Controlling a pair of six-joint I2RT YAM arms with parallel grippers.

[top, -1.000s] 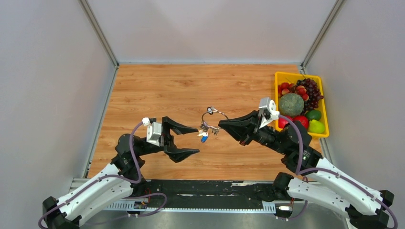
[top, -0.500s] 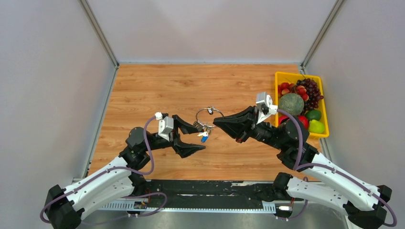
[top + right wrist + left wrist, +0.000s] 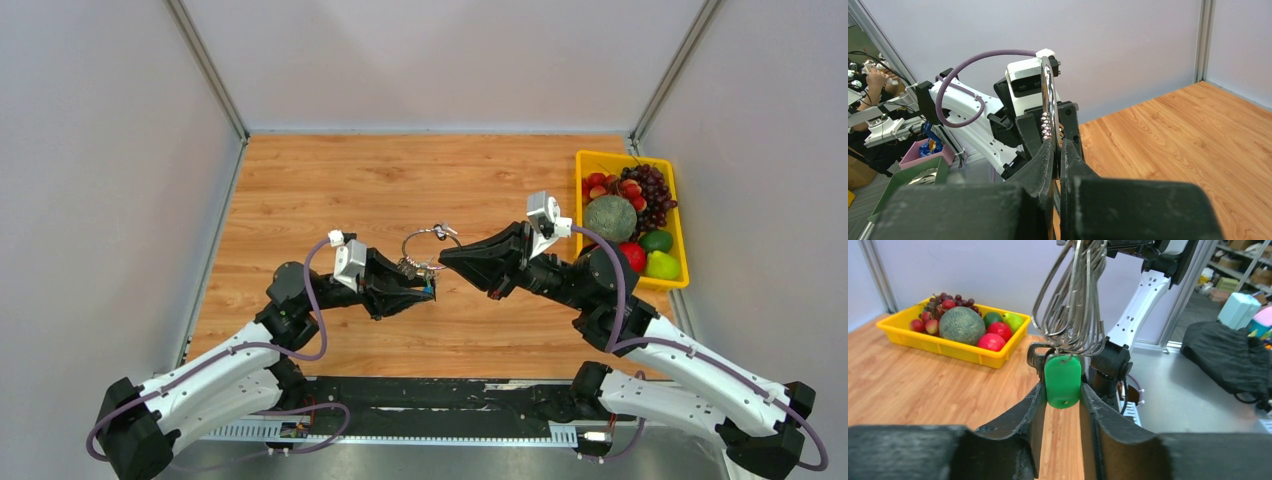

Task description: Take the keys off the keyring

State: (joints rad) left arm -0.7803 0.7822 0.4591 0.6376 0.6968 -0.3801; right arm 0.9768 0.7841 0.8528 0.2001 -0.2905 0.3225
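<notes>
The keyring (image 3: 424,231) is held up above the bench (image 3: 330,180) by the right pincer (image 3: 444,260), which is pressed together on the thin wire. It seems to be held this way so that the keys (image 3: 412,268) hang free and can be reached from the other side. It may also stop the ring from sliding when a key is pulled. In the right wrist view, the wire is seen standing upright between the two fingers.

The left pincer (image 3: 1062,390) is closed on the green tag (image 3: 1063,377) of one key. The tag is squeezed on both sides, just under the bunch of small loops. The tag is likely gripped because it is bigger and easier to hold than a tiny key.

The ring is found right between the two pincers, which nearly meet tip to tip. No key is seen off the ring yet. A yellow tray (image 3: 578,205) of fruit is set well apart, at the right.
</notes>
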